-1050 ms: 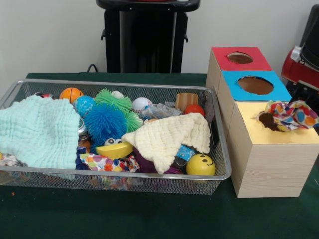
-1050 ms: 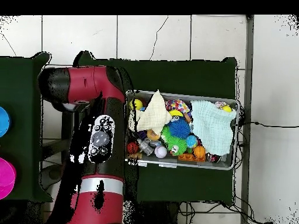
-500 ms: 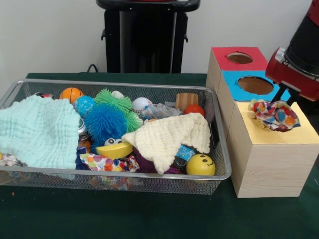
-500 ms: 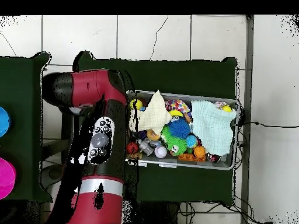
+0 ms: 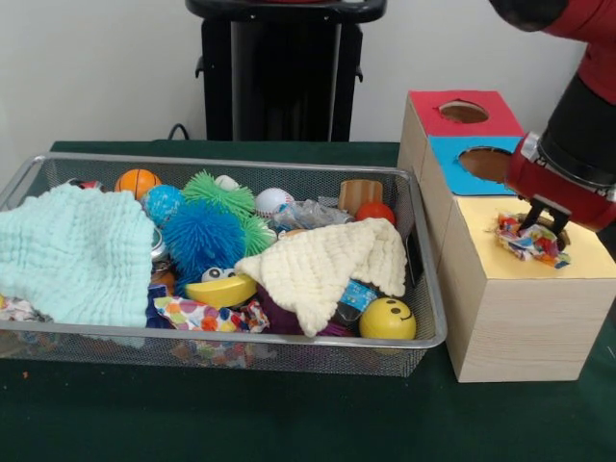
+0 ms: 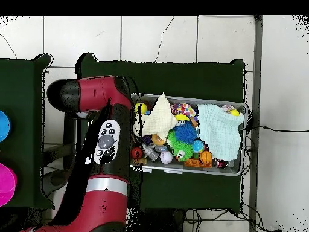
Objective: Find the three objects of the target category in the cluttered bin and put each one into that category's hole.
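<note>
Front view: I see the arm [image 5: 577, 125] descending from the upper right, its gripper [image 5: 542, 219] pointing down over the yellow-topped box [image 5: 525, 298]. The fingers are closed on a multicoloured patterned cloth [image 5: 527, 241], bunched at the yellow top's hole. The wire bin [image 5: 221, 342] stands just beside the box, full of balls and cloths.

Overhead view: I see the arm [image 6: 102, 151] reaching from the bottom edge alongside the bin [image 6: 188, 171] and bending above the boxes; gripper and cloth are hidden beneath it.
</note>
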### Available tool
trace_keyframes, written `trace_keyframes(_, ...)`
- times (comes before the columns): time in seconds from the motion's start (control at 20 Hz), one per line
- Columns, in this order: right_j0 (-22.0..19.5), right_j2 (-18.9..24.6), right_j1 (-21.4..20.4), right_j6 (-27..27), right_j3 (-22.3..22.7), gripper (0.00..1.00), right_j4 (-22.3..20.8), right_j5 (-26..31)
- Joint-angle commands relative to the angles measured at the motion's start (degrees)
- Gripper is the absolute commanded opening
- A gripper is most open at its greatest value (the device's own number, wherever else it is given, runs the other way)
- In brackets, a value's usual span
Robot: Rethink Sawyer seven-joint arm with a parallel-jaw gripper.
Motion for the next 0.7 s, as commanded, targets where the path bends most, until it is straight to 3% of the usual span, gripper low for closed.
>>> trace_keyframes(0.05, -2.7, 6.9, 5.8, 6.9, 7.2, 0.0, 2.4, -3.9)
trace_keyframes(0.2, -3.7, 9.5, 5.9, 5.2, 7.7, 0.0, 4.8, -2.1)
trace_keyframes(0.4, -7.7, 16.9, 5.7, 0.5, 11.2, 0.0, 11.3, 1.5)
trace_keyframes(0.7, -8.2, 16.2, 7.8, 0.8, 9.9, 0.0, 8.7, -3.3)
